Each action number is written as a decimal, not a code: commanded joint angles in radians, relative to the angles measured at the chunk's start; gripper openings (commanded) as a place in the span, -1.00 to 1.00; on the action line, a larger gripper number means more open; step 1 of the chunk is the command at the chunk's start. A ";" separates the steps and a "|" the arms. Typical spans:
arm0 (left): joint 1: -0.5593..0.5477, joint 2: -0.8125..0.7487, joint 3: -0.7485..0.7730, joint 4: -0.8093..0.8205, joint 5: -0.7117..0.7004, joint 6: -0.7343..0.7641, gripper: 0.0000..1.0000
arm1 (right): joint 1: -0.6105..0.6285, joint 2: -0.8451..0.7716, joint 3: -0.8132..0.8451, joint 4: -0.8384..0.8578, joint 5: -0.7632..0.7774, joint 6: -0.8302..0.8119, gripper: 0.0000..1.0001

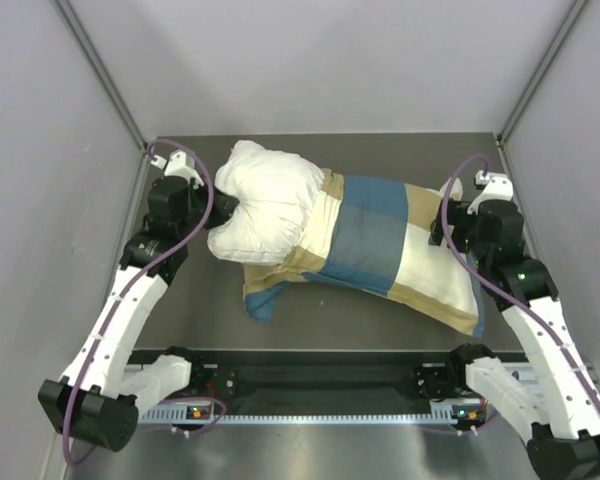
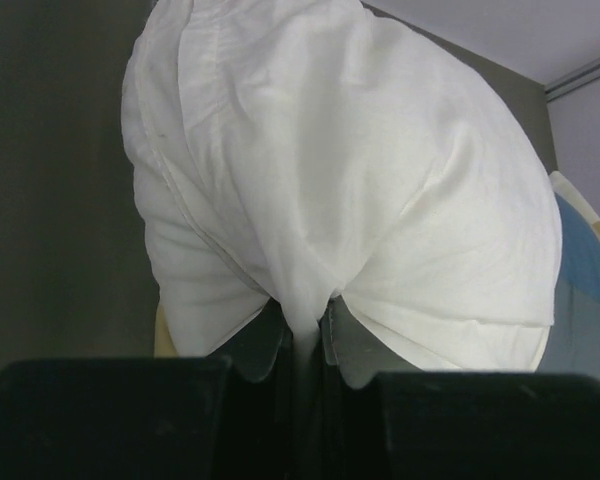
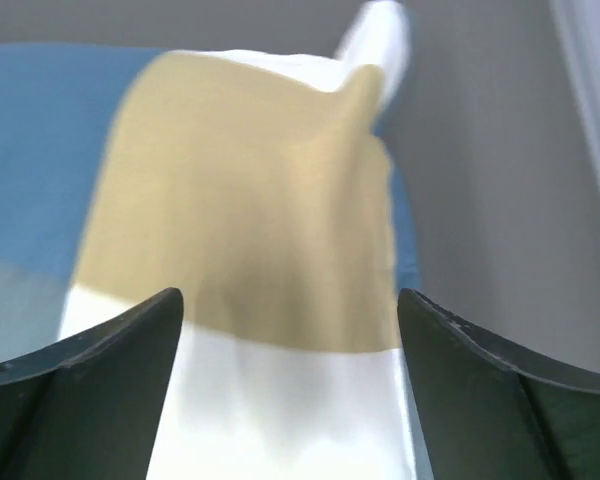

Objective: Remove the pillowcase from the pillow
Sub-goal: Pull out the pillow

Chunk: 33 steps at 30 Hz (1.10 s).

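We see the pillow (image 1: 265,200) lying half out of the pillowcase (image 1: 375,240) on the table (image 1: 330,320).
The left gripper (image 2: 302,335) pinches a fold of plump white pillow. The blue, tan and cream checks cover its right half. The right gripper (image 3: 290,300) stands wide open there.
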 commanded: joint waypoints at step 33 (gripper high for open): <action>0.277 0.190 0.173 0.105 0.209 -0.007 -1.00 | 0.137 0.090 -0.036 -0.138 0.034 0.141 -1.00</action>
